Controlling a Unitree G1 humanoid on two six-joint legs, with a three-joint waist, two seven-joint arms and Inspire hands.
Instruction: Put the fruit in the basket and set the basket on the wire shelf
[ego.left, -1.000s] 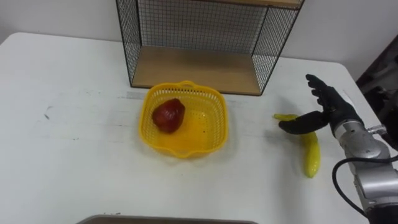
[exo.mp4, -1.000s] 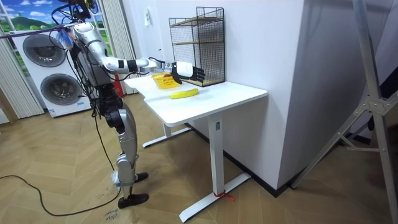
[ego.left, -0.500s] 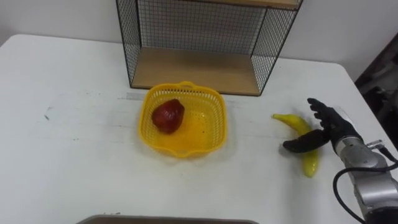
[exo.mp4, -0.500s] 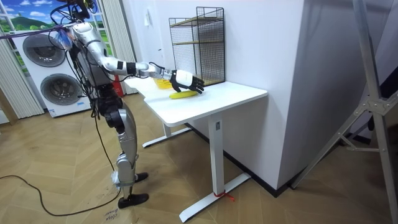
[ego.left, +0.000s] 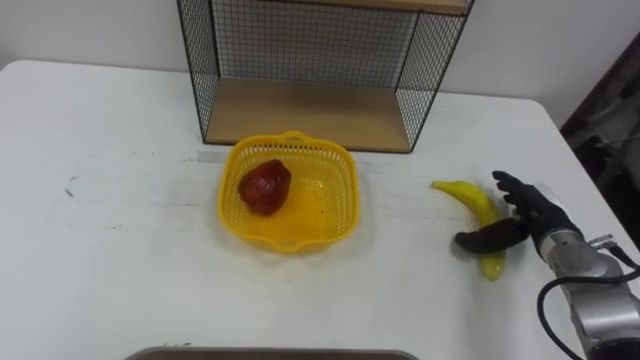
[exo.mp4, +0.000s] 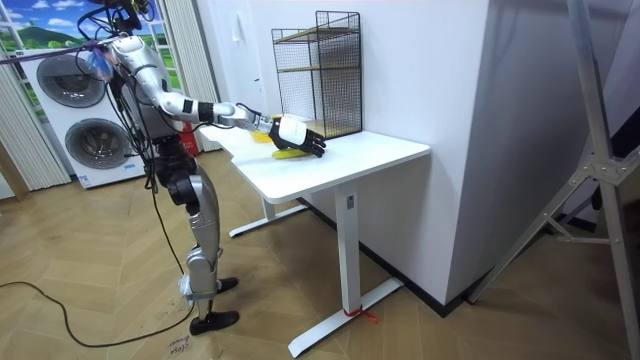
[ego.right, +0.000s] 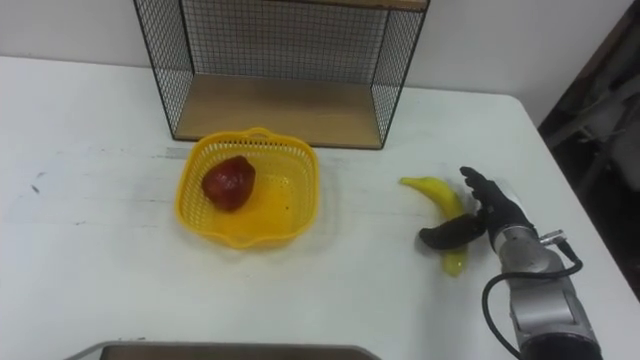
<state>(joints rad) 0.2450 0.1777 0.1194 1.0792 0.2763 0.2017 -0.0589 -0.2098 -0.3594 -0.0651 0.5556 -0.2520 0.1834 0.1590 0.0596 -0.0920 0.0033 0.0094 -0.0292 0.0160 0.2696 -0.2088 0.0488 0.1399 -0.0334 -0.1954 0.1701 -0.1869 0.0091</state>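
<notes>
Lower right, the right hand (ego.left: 533, 213) rests on the banana (ego.left: 463, 192), fingers spread, thumb across it, not clamped. At centre the yellow basket (ego.left: 290, 233) holds a red fruit (ego.left: 265, 186) on the white counter (ego.left: 110, 210), just before the wire shelf (ego.left: 300, 110) at top.

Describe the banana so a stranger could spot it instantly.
Start at the white table with the black wire shelf at its back. Right of the yellow plastic basket holding a red fruit lies a long curved yellow banana. It is the only fruit outside the basket, with the robot's right hand across it.
</notes>
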